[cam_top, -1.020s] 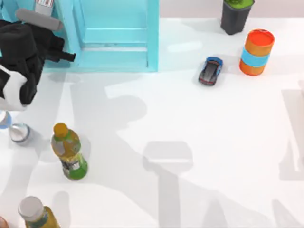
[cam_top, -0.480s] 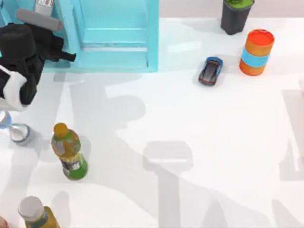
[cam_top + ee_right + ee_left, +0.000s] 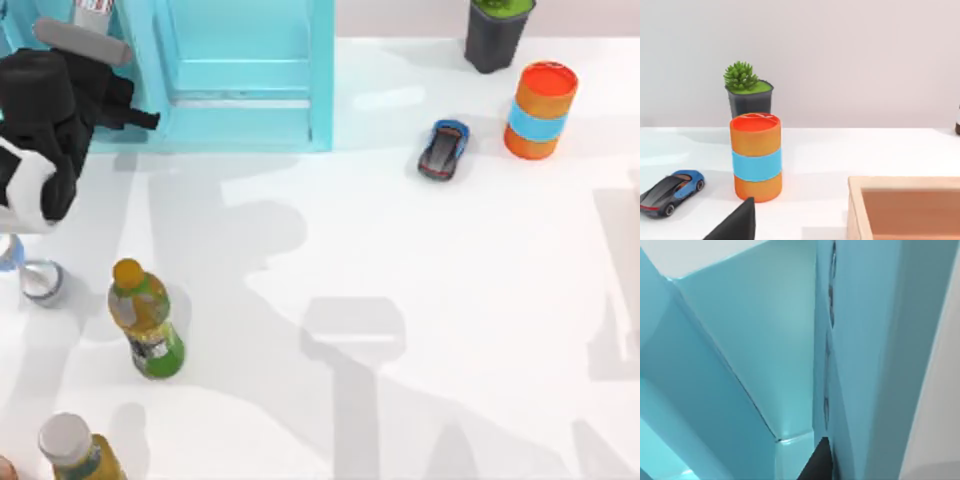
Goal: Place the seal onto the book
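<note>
The seal and the book are out of view. My left gripper [image 3: 140, 118] is at the table's back left, with its black tip against a divider of the turquoise shelf unit [image 3: 245, 90]. In the left wrist view the shelf's turquoise panels [image 3: 790, 340] are very close, and one dark finger [image 3: 817, 465] pokes in at the edge. One dark finger [image 3: 737, 225] of my right gripper appears in the right wrist view, facing the orange cylinder with a blue band [image 3: 756, 157].
A green bottle with an orange cap [image 3: 145, 325] stands front left, with a grey-capped bottle [image 3: 72, 447] nearer and a small hourglass [image 3: 38, 282] at the left edge. Back right are a toy car [image 3: 443, 148], the orange cylinder [image 3: 540, 110] and a potted plant [image 3: 498, 30]. A wooden box [image 3: 905, 205] sits close to my right wrist.
My left arm has not visibly moved. Everything else is as before.
</note>
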Robot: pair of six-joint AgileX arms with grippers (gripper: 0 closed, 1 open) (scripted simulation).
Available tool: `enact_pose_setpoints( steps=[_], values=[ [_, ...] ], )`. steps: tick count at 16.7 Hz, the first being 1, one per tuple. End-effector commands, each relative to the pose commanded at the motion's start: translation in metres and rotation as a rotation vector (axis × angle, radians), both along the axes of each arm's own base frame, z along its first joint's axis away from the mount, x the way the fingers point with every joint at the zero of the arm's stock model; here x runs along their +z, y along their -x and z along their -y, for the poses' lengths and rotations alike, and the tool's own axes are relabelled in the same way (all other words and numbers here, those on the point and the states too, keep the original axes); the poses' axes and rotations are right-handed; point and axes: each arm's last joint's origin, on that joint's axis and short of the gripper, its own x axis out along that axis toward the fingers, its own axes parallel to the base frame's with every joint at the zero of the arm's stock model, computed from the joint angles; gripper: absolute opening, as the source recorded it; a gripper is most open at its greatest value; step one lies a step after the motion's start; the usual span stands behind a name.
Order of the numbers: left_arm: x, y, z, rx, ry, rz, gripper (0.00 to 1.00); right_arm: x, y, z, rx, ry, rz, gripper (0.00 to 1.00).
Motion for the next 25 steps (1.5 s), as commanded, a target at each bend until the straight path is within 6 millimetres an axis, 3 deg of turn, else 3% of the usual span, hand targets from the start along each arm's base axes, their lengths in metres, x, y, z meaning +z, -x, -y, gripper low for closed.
enact_pose_setpoints(
  steps=[8, 10, 13, 16, 19, 22, 25],
  values=[
    [0.004, 0.004, -0.004, -0.021, 0.006, 0.000, 0.00, 0.000, 0.000, 0.000, 0.000, 0.000, 0.000, 1.00],
    [0.025, 0.003, -0.003, -0.025, -0.001, 0.010, 0.00, 0.000, 0.000, 0.000, 0.000, 0.000, 0.000, 1.00],
    [0.076, 0.014, -0.003, -0.031, -0.011, 0.010, 0.00, 0.000, 0.000, 0.000, 0.000, 0.000, 0.000, 1.00],
    [0.136, 0.047, -0.003, -0.035, -0.018, 0.004, 0.00, 0.000, 0.000, 0.000, 0.000, 0.000, 0.000, 1.00],
    [0.182, 0.099, -0.004, -0.034, -0.018, -0.007, 0.00, 0.000, 0.000, 0.000, 0.000, 0.000, 0.000, 1.00],
    [0.205, 0.153, -0.007, -0.029, -0.009, -0.005, 0.00, 0.000, 0.000, 0.000, 0.000, 0.000, 0.000, 1.00],
    [0.205, 0.190, -0.008, -0.023, 0.001, -0.002, 0.00, 0.000, 0.000, 0.000, 0.000, 0.000, 0.000, 1.00]
  ],
)
